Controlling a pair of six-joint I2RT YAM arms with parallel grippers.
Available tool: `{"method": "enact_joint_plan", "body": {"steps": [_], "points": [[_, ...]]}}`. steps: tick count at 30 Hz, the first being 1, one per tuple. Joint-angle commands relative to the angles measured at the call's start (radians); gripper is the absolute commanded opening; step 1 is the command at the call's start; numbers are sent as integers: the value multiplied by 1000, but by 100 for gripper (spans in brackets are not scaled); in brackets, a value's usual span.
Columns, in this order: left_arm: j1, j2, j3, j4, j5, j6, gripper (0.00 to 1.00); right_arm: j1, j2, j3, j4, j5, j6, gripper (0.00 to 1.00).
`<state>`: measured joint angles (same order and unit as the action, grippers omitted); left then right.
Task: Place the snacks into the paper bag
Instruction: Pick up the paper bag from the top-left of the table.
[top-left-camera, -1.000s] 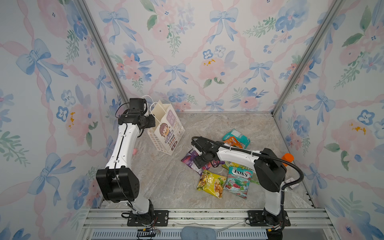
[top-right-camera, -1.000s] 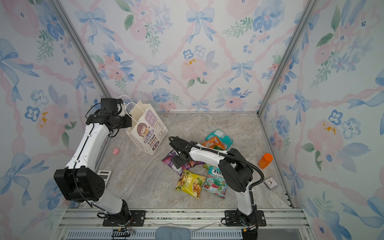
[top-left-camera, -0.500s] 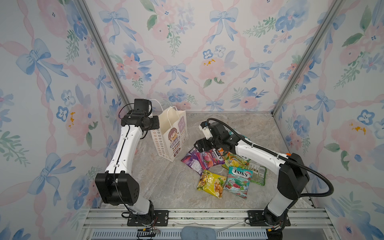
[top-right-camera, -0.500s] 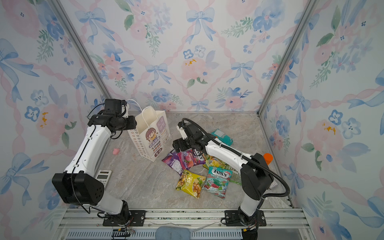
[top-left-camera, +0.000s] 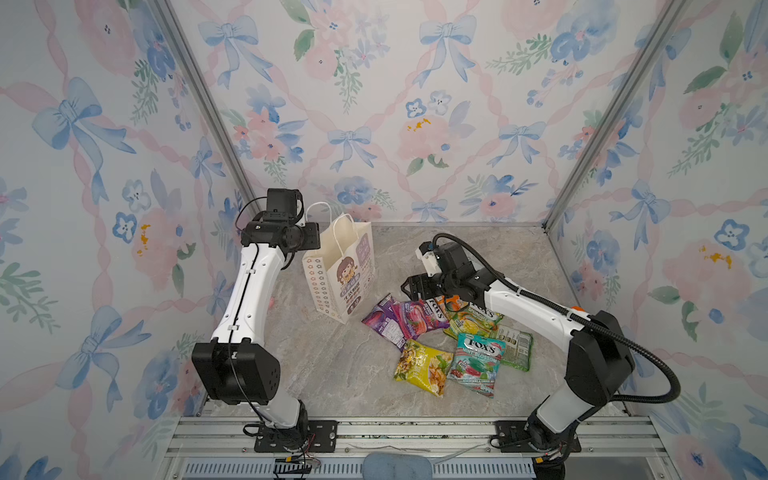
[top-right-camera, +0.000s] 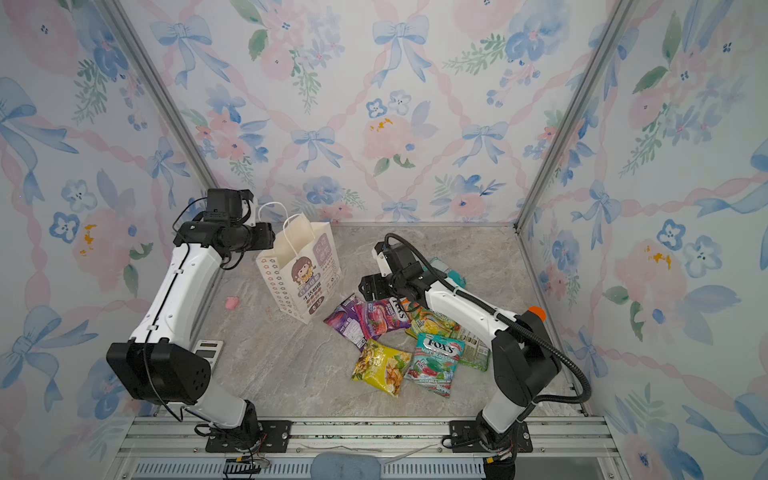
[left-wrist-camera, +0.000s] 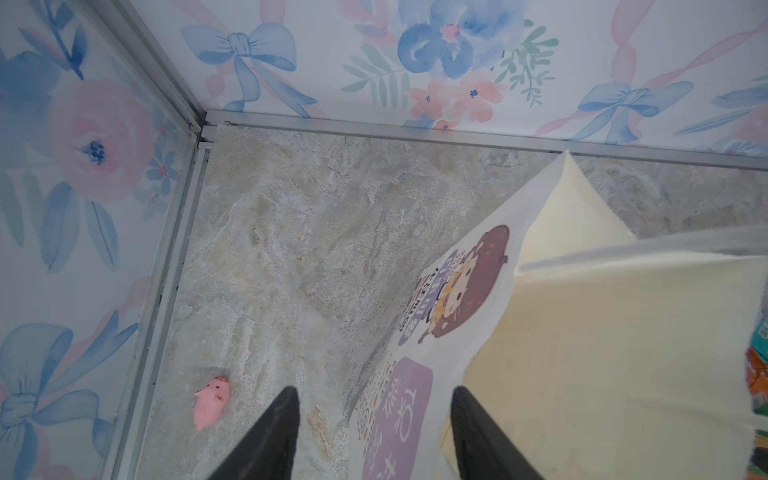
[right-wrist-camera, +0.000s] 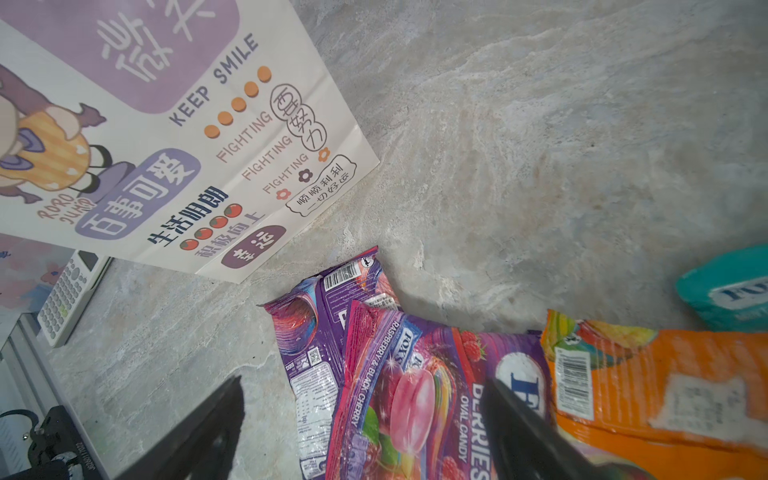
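Observation:
The paper bag (top-left-camera: 340, 270) (top-right-camera: 299, 270) stands upright at the back left, mouth open. My left gripper (top-left-camera: 311, 243) (left-wrist-camera: 374, 415) is open at its rim. One finger is outside the bag and the other over its inside (left-wrist-camera: 582, 353), with the printed wall between them. The snacks lie in a heap on the floor: purple (top-left-camera: 384, 318), magenta (top-left-camera: 417, 318), yellow (top-left-camera: 422, 365), a mint FOX'S pouch (top-left-camera: 476, 361), green (top-left-camera: 515, 345) and orange (right-wrist-camera: 665, 374). A teal pouch (top-right-camera: 446, 270) lies behind my right arm. My right gripper (top-left-camera: 409, 286) (right-wrist-camera: 361, 399) hangs open over the magenta pouch (right-wrist-camera: 415, 395), holding nothing.
A small pink pig figure (top-right-camera: 232, 302) (left-wrist-camera: 210, 403) lies by the left wall. A calculator (top-right-camera: 208, 347) rests near the left arm's base. An orange bottle (top-right-camera: 536, 311) stands behind the right arm's elbow. Floral walls close in three sides.
My left gripper has opened from shut. The bag has gone from leaning to upright and shifted right. My right arm has swung back and up, its open gripper staying over the purple and magenta pouches.

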<state>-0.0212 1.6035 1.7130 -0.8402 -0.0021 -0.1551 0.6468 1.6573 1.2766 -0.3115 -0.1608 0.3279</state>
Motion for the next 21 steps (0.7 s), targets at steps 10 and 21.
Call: {"method": "enact_joint_plan", "body": {"steps": [10,21], "points": [[-5,81,37,-13,33,62,16,61,53,2,-130,188,26,89],[-7,79,40,-11,80,57,0,156,225,130,-239,282,-9,79]]}}
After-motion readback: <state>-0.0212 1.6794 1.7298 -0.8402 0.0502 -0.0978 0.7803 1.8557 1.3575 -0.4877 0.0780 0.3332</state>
